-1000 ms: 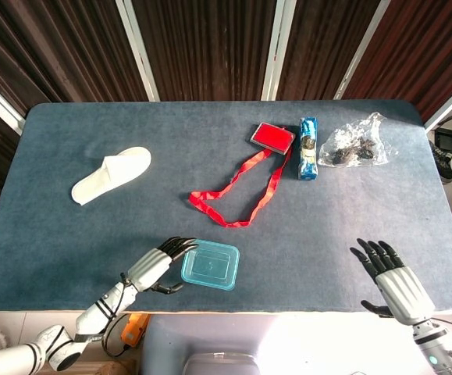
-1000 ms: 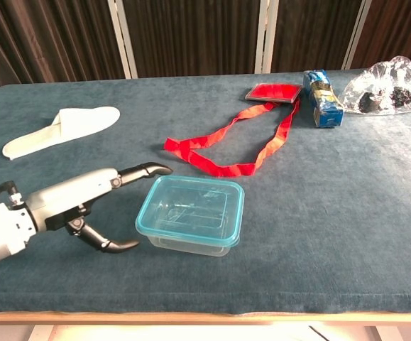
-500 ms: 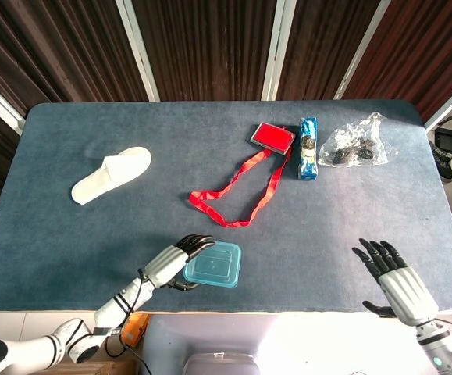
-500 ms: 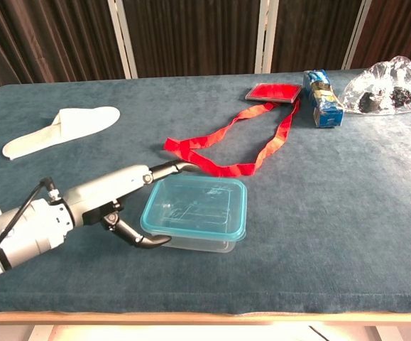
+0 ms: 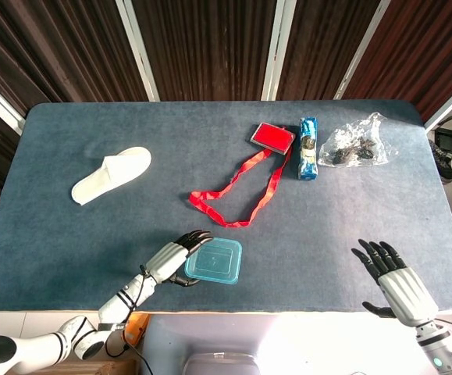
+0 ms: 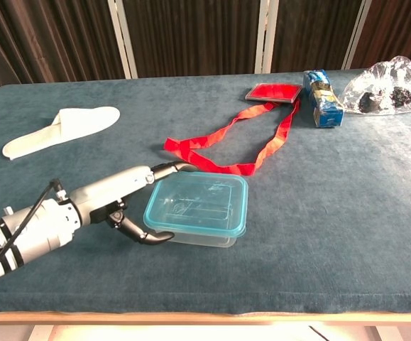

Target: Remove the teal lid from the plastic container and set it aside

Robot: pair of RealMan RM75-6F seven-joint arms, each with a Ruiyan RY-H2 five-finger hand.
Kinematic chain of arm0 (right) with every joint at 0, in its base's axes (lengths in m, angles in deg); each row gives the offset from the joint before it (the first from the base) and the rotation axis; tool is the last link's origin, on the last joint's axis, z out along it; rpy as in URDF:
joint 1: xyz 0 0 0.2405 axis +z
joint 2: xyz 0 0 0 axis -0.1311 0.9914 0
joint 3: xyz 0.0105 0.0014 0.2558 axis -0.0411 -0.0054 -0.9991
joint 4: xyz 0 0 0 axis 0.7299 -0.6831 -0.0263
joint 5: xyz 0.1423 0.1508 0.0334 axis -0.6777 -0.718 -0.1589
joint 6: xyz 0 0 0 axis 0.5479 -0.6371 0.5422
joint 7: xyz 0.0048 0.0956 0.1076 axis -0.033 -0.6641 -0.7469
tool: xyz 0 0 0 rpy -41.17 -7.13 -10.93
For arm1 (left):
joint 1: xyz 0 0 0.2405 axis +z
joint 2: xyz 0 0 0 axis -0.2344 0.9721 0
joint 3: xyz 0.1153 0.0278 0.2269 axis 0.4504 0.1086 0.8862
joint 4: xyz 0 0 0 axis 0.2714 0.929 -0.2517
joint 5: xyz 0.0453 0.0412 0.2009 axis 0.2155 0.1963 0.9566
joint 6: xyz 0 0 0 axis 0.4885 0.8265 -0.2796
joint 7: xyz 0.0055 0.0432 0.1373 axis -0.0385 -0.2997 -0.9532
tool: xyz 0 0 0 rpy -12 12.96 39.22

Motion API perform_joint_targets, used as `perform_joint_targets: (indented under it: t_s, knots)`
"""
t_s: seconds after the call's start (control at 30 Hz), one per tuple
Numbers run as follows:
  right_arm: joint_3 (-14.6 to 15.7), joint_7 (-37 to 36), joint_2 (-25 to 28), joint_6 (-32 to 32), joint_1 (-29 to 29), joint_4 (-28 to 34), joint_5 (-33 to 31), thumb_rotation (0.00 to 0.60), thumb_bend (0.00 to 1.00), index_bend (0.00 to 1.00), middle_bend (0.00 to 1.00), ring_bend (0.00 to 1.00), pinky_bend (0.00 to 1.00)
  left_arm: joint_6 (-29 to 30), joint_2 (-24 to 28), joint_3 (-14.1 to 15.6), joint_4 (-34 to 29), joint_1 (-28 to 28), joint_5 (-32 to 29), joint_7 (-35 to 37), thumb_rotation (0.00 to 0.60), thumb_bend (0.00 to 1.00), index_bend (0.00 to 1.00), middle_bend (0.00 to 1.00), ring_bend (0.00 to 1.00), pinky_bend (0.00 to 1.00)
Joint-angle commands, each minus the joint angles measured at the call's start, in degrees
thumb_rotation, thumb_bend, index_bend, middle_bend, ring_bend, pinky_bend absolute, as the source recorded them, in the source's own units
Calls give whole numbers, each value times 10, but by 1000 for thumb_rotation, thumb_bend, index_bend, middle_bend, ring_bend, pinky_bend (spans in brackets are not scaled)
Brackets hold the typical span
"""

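The clear plastic container with its teal lid (image 5: 214,261) (image 6: 196,201) stands near the table's front edge, left of centre. My left hand (image 5: 175,256) (image 6: 123,195) grips its left end. The fingers lie along the lid's far-left edge and the thumb hooks the near-left corner. The lid sits a little askew on the clear base. My right hand (image 5: 395,285) shows only in the head view. It hovers off the table's front right edge with fingers spread, holding nothing.
A red ribbon (image 5: 237,195) (image 6: 226,142) lies just behind the container. It leads to a red case (image 5: 272,137), with a blue packet (image 5: 309,148) and a clear bag (image 5: 354,144) beyond. A white slipper (image 5: 110,174) (image 6: 59,129) lies far left.
My left hand has moved right and closed around the container's left end, nudging it slightly right. The right hand has hardly moved.
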Motion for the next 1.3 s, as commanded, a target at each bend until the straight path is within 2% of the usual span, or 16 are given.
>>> perform_joint_targets:
  t_s: [0.03,0.07,0.17,0.3,0.43,0.6,0.67,0.73,0.8,1.07,1.3]
  knots:
    - [0,1,0,0,0,0,1,600,210,0,0,0,0,12,-11,-4,5,6,-7,-9,600,262,0,257,152,283]
    - [1,2,0,0,0,0,1,600,210,0,0,0,0,18,-18,-5,9,9,-11,-14,600,262,0,356,235,345]
    - [1,4,-2,1,1,0,3,600,210,0,0,0,0,27,-34,-8,20,17,-20,-19,600,264,0,511,366,470]
    - [-3,12,-10,-1,3,-4,7,600,210,0,0,0,0,39,-50,-8,30,27,-29,-22,600,277,0,607,445,559]
    - [-7,18,-33,10,21,-21,29,600,210,0,0,0,0,56,-63,-7,32,40,-35,-34,600,285,0,678,494,602]
    - [-23,27,-81,47,72,-47,63,600,211,10,0,0,0,76,-69,-6,29,48,-31,-76,600,287,0,695,503,588]
    - [-29,1,-101,62,97,-58,74,600,212,63,0,0,0,111,-81,-14,47,54,-24,-117,600,288,3,715,513,554]
    - [-38,12,-117,69,113,-74,80,600,216,126,0,0,0,123,-86,-16,49,57,-21,-128,600,289,7,730,520,556]
    - [-45,25,-140,77,129,-94,86,600,219,188,0,0,0,112,-83,-15,37,57,-27,-128,600,292,9,742,527,564]
    - [-52,-29,-213,91,183,-155,97,600,302,361,27,0,0,46,-85,-15,31,42,-52,-144,600,295,1,751,536,576]
    - [-55,-71,-261,103,219,-198,89,600,378,432,64,0,0,22,-76,-20,18,37,-68,-143,600,295,0,757,540,581]
